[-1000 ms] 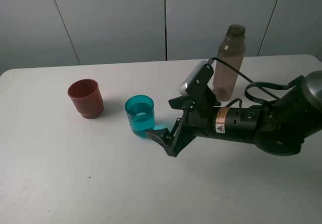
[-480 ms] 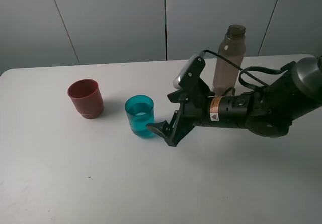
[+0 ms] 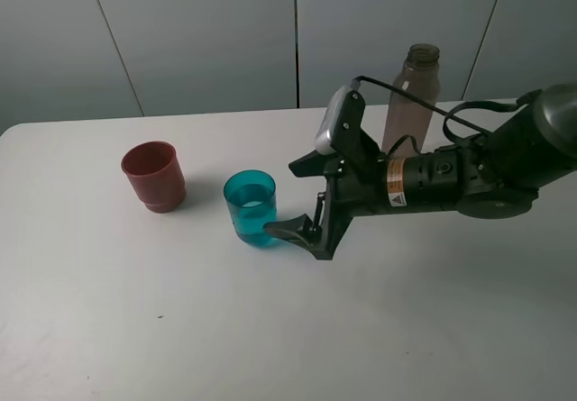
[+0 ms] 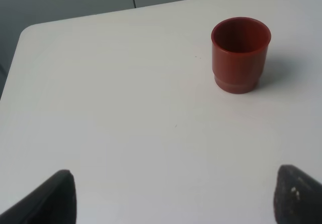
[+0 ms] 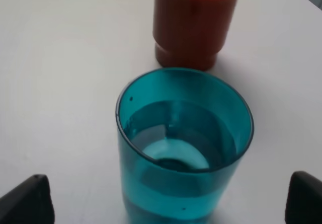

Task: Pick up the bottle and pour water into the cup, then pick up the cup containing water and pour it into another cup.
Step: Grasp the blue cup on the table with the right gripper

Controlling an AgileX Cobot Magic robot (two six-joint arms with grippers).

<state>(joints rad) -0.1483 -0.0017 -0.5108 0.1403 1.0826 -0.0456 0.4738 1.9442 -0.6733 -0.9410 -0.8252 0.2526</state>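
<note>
The right arm [image 3: 451,180] comes in from the right edge and lies low and almost level over the table [image 3: 135,329], with its forearm pointing left toward the middle. Its wrist is rolled, so the two fingers sit one beyond the other: one is raised on the far side and the other is down by the tabletop on the near side. The pale wrist camera [image 3: 332,126] rides on top, and a black cable [image 3: 469,113] loops above the arm.

The right gripper [image 3: 281,198] is spread wide and holds nothing. The teal cup [image 3: 251,207] stands upright just left of the fingertips, near the table's centre, with water filling its lower part. In the high view the near fingertip [image 3: 275,231] sits right at the cup's base (whether it touches cannot be told). In the right wrist view both tips show as dark corners well to either side of the cup, with clear space between.

The red cup [image 3: 153,176] stands upright to the left of the teal cup and a little farther back, apart from it. The bottle [image 3: 410,104] stands upright and uncapped at the far right, behind the arm.

The left gripper [image 4: 178,199] appears only in its own wrist view. Its two dark tips are far apart over bare table, gripping nothing, with the red cup ahead of them and to one side.
</note>
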